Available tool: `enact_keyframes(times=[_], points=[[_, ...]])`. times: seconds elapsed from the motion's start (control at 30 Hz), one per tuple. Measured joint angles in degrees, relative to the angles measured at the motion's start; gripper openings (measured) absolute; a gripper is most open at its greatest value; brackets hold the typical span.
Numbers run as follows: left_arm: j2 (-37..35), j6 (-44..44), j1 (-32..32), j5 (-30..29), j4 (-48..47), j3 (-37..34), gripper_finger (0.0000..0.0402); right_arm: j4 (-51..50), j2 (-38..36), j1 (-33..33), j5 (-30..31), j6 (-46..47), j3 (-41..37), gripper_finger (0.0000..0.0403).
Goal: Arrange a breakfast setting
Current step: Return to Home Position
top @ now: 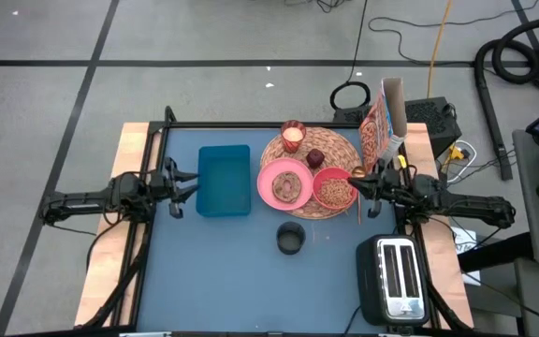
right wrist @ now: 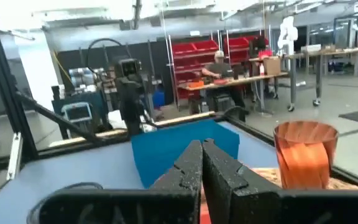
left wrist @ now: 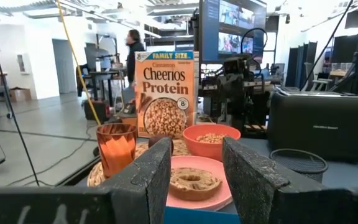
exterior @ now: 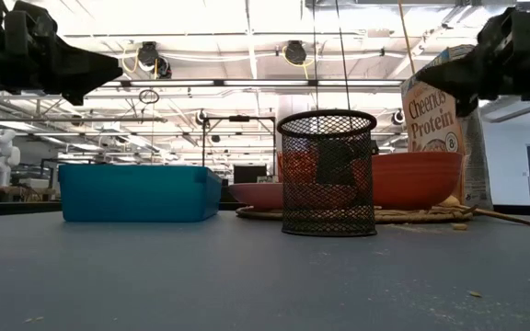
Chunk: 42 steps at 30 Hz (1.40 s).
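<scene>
Right pincer (top: 358, 184) clenched empty, seemingly just beside coral-red bowl (top: 317, 186) on straw placemat (top: 340, 150), left pincer (top: 192, 182) released near teal bin (top: 224, 180)

On the counter (top: 223, 262), a placemat (top: 340, 150) lies right of centre toward the back, with a bin (top: 225, 150) just beside it on the left and a cereal box (top: 378, 131) standing at its back right edge. On the placemat, a plate (top: 268, 178) carrying a bagel (top: 288, 187) sits at the front left, a bowl (top: 318, 183) touches it on the right, a fruit (top: 315, 157) lies in the middle, and a candle glass (top: 293, 137) stands at the back. A mesh cup (top: 291, 238) stands in front of the placemat, and a toaster (top: 396, 276) sits at the front right corner.
</scene>
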Motion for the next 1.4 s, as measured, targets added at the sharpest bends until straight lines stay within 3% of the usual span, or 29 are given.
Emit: enact_keyframes(times=[0.53,1.4], points=[[0.0,-4.7,0.0,0.1,-0.3,0.0,0.015,-4.1,0.7,0.0,-0.1,-3.4,-0.1,0.0],[0.0,-3.0,0.0,0.1,-0.1,0.0,0.015,-3.9,0.7,0.0,0.1,-3.5,-0.2,0.0006]])
